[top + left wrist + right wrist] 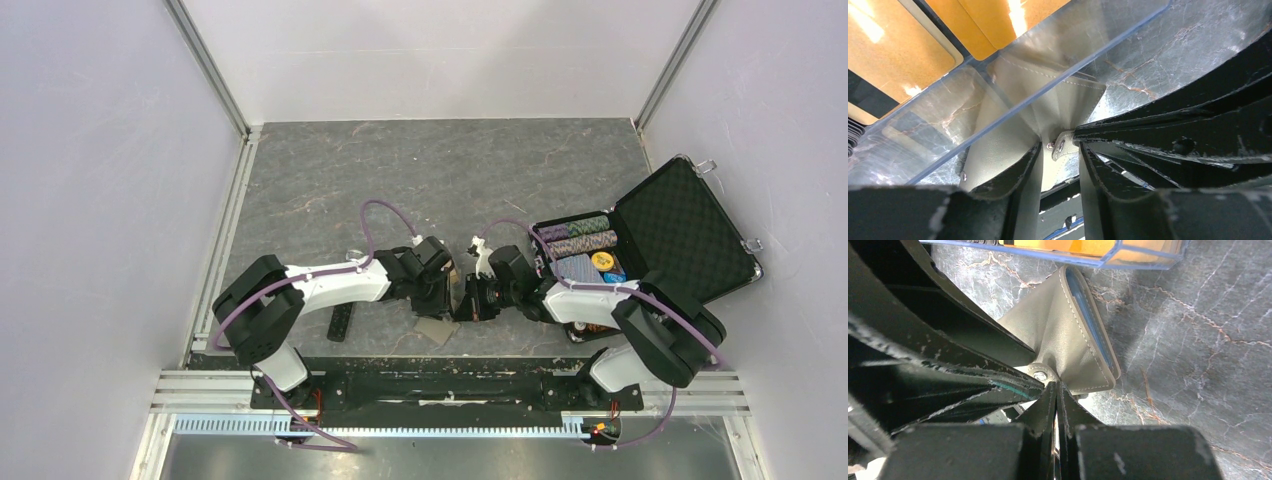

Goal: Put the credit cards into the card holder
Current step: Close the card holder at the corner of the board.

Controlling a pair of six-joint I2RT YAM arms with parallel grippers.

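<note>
The grey-tan card holder (1068,335) stands tilted above the marble table, a pale blue lining showing along its edge. My right gripper (1055,387) is shut on its lower corner beside the snap tab. My left gripper (1059,152) faces the same tab (1060,146) from the other side, its fingers (1023,175) apart and not pressing on it. Several orange-gold credit cards (895,55) lie in a clear plastic box (1048,65) just beyond the holder; the box's edge also shows in the right wrist view (1128,257). From above, both grippers meet over the holder (437,330).
An open black chip case (680,230) with striped chips stands at the right. A long black bar (341,322) lies near the left arm. The right gripper's black fingers (1173,135) fill the right side of the left wrist view.
</note>
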